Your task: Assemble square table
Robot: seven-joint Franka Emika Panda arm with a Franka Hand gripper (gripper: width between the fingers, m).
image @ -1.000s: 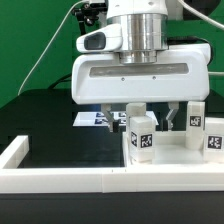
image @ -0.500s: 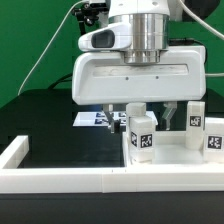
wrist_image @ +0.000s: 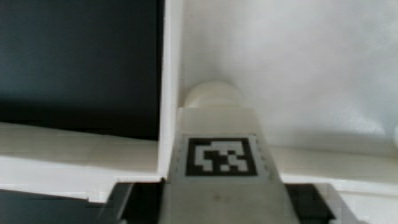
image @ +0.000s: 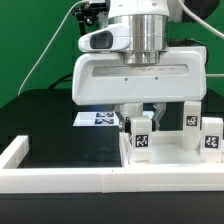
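The white square table top [image: 170, 152] lies on the black worktop at the exterior view's right. A white tagged leg [image: 141, 138] stands upright at its near corner. My gripper [image: 140, 124] comes down from above and is shut on this leg, one finger on each side. Two more tagged legs [image: 190, 118] [image: 211, 136] stand at the right. In the wrist view the held leg [wrist_image: 222, 140] fills the middle, its tag facing the camera, with my gripper [wrist_image: 222, 206] on it and a dark finger [wrist_image: 132, 204] on each side. The top's rim [wrist_image: 89, 150] lies below.
The marker board [image: 97, 118] lies flat behind, at the exterior view's left of my gripper. A long low white wall [image: 60, 180] edges the worktop's front and left. Cables hang behind the arm.
The fingers have closed from a wide gap onto the leg. The leg and the other legs have shifted slightly.
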